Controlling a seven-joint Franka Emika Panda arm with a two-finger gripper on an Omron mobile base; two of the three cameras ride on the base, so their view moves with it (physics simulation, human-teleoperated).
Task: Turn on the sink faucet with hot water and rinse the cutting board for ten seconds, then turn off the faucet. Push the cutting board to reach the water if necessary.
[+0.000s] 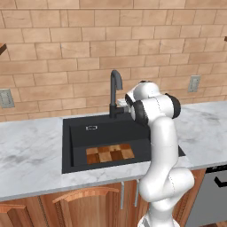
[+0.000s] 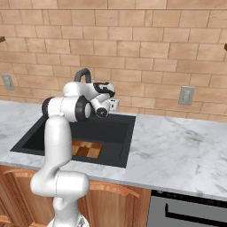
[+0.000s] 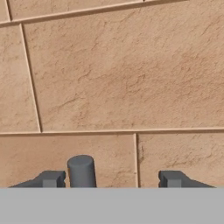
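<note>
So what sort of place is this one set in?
A rendered kitchen, by the look of it: a black sink sunk in a marble counter, a dark gooseneck faucet against a brick wall, and wooden cabinet doors below. A checkered cutting board lies in the basin.

Black sink (image 1: 80, 133), deep and square-cornered, set in white-grey marble, with a small silver slot on the back wall. Small wooden cutting board (image 1: 110, 153), light and dark brown squares, flat on the sink floor near the front wall, a bit left of the middle. Tall dark grey faucet (image 1: 115, 91) behind the sink, spout bent over the basin. Short grey stub (image 3: 81, 171) up close by the brick wall, maybe the faucet's lever.
</note>
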